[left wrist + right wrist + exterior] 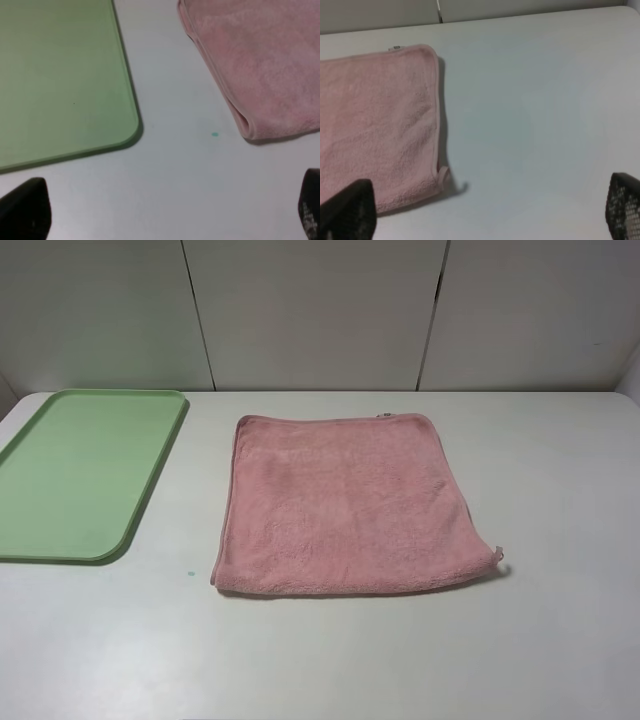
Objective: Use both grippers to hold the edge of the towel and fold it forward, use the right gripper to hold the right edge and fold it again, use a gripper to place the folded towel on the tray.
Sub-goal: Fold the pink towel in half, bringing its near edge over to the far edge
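A dusty-pink towel (345, 505) is laid flat on a white table (560, 640), doubled over with the fold along its near side. It is set to the right of a light-green tray (80, 475), not touching it. The left gripper (167, 215) and right gripper (485, 212) are seen above the table, fingers spread wide, nothing gripped.

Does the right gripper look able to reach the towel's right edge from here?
Probably yes: the right gripper hangs open above the table, and the right edge of the towel lies exposed, with nothing on or beside it.
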### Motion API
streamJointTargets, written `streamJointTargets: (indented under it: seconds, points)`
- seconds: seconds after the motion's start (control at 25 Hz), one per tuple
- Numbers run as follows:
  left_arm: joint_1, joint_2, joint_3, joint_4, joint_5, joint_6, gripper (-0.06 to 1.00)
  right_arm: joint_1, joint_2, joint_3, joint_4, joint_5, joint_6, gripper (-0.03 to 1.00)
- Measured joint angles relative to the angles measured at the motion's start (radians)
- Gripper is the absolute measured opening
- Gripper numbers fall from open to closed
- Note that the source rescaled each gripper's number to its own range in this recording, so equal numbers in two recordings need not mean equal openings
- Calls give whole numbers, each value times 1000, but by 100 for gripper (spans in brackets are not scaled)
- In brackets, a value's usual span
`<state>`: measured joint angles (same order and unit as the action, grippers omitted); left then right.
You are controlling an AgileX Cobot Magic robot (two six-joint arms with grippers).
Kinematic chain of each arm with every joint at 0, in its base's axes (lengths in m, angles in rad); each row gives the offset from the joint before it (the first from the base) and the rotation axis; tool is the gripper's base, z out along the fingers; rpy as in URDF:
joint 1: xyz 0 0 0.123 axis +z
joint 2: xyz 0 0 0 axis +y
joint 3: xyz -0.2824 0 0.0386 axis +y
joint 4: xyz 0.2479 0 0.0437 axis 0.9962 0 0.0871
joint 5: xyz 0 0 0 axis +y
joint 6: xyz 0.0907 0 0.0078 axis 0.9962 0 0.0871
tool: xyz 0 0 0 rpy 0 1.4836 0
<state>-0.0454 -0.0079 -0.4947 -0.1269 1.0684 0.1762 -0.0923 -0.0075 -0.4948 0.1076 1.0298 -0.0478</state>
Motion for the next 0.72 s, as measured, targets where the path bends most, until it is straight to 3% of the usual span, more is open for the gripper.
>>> streamJointTargets:
  seconds: [0.72]
  points:
    - [0, 0, 0, 0, 0, 0, 100, 0, 0, 0, 0, 0, 0, 100]
